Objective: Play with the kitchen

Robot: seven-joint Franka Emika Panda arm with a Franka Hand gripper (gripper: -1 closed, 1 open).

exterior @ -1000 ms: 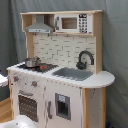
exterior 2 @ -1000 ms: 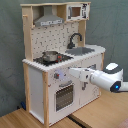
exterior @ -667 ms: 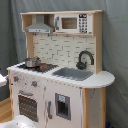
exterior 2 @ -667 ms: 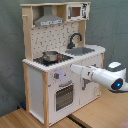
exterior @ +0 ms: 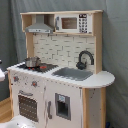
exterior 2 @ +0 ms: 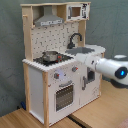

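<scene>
Pincer not resolvable in either exterior view; can't tell if its tips are apart or together. Arm (exterior 2: pixel 107 67) enters from the second exterior view's right, white w/ a blue ring on the joint, reaching across to the kitchen (exterior 2: pixel 57 70) front, its tip at about knob height near the counter edge. In the first exterior view only a white sliver shows at the left edge.

Kitchen stands upright on a wooden bench (exterior 2: pixel 30 120), grey curtain behind. Pale wood frame, white panels. Grey hood (exterior: pixel 40 25) top left in the first exterior view, microwave (exterior: pixel 72 22) beside it on the right. Tiled backsplash below. Hob (exterior: pixel 35 66) w/ a small metal pot (exterior: pixel 32 61) on it. Sink (exterior: pixel 75 73) to the right of the hob, black faucet (exterior: pixel 85 59) arching at its far side. Oven door (exterior: pixel 29 106) lower left, shut; knobs (exterior: pixel 25 80) above it. Rounded counter end on the right.
</scene>
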